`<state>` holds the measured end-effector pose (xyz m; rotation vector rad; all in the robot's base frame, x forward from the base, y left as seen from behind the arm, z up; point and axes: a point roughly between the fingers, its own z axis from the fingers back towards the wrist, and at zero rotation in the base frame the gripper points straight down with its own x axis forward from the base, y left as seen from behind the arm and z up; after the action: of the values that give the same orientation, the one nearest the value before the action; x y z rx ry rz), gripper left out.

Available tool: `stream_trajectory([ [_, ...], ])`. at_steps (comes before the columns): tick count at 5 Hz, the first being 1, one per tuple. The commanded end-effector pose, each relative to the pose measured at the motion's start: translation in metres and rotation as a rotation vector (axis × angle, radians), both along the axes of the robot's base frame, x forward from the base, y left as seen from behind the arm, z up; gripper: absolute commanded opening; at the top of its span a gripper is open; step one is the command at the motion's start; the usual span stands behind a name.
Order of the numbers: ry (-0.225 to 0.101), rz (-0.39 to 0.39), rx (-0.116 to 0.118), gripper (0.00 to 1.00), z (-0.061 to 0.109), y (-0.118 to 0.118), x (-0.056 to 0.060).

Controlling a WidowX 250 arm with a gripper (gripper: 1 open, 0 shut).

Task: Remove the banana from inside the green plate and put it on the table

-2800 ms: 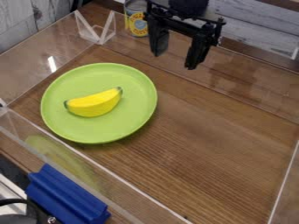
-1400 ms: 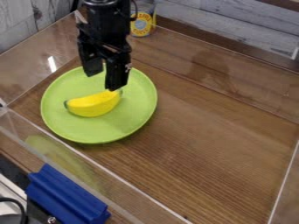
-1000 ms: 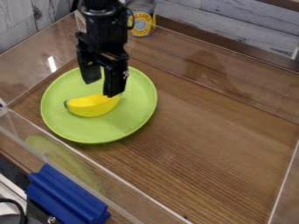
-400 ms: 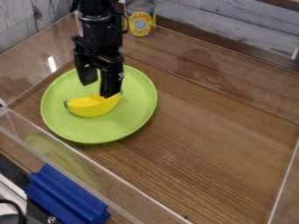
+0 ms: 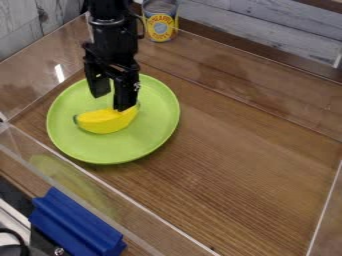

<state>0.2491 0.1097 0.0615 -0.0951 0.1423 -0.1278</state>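
We see small bright yellow toy banana (image 5: 108, 119) lying inside round lime-green plate (image 5: 158, 135), left-centre of frame; black hand (image 5: 111, 97) spread wide, poised just above it; no grasp yet; lift and placing on brown wood-grain surface (image 5: 247, 150) remain, we judge

We see the green plate (image 5: 70, 140) lying on the table (image 5: 241, 140) toward nine o'clock, with the banana (image 5: 107, 120) inside it near its centre. The gripper (image 5: 112, 92) hangs just above the banana's twelve o'clock side. A tin (image 5: 160, 27) stands at twelve o'clock; a block (image 5: 74, 228) sits at seven o'clock, outside the acrylic wall (image 5: 160, 215).
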Motion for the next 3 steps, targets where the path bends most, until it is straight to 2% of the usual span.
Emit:
stream_trajectory([
  [1, -0.039, 0.013, 0.016, 1.00, 0.0095, 0.0072, 0.0075],
  [3, -0.035, 0.023, 0.010, 1.00, 0.0082, 0.0101, 0.0085],
])
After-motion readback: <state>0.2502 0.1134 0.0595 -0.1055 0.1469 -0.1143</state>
